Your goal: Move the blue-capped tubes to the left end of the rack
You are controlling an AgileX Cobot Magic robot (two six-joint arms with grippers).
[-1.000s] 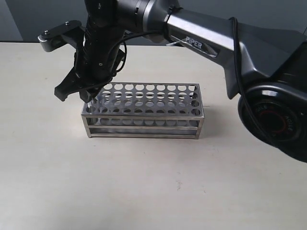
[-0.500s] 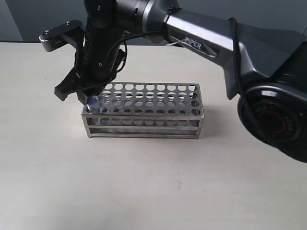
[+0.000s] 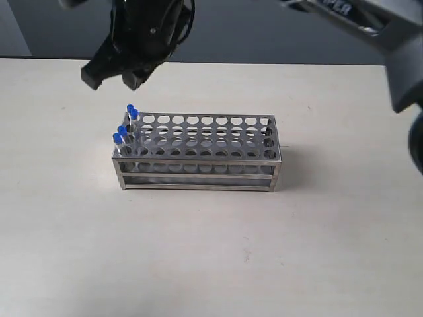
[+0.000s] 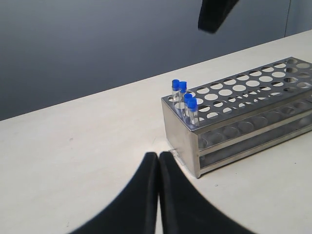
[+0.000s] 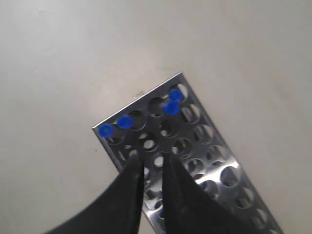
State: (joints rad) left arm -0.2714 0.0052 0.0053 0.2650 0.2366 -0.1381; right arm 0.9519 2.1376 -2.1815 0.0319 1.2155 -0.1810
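Beige table [image 3: 198, 264]: rack [image 3: 198, 177] lies crosswise, blue-capped tubes [image 3: 122, 135] upright.

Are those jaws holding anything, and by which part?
Nothing. The right gripper and left gripper are empty; the blue-capped tubes stand free in the rack.

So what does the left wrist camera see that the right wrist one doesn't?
Only left wrist: the rack from the side with its lower tiers, the tubes as clear glass, and the shut left gripper. Only right wrist: the rack's holes from above, and the right gripper slightly open. Both: rack, four blue caps, table.
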